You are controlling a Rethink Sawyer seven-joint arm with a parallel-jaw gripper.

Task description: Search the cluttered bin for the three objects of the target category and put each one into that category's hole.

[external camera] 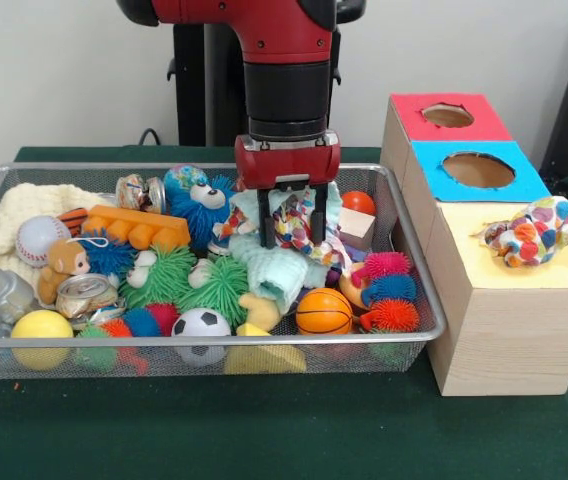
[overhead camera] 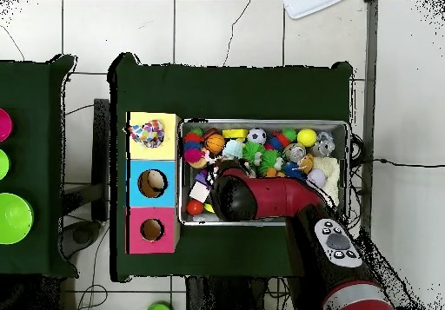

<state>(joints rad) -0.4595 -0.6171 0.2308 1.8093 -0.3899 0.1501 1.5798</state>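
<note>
Your gripper [external camera: 292, 238] stands vertical over the middle of the wire bin [external camera: 419, 290], its two dark fingers [external camera: 266, 222] down on either side of a spotted multicoloured cloth toy [external camera: 296, 228], narrowed onto it and apparently gripping it; the toy still lies among the pale green cloth [external camera: 279, 272] and other clutter. The front view alone shows you this grip. In the overhead view the red arm [overhead camera: 261, 199] covers the gripper and that part of the bin, so you cannot confirm the hold from above. A second spotted cloth toy [external camera: 536, 232] rests on the yellow section of the wooden box [external camera: 509, 330], beside the bin. From the front you see open round holes in the blue [external camera: 478, 169] and red [external camera: 448, 116] sections; the overhead view confirms both holes and shows the second toy [overhead camera: 148, 134] sitting on the yellow section. Neither view shows you whether a hole lies under it. An orange basketball [external camera: 323, 311] and a soccer ball [external camera: 201, 323] lie along the bin's near wall.
</note>
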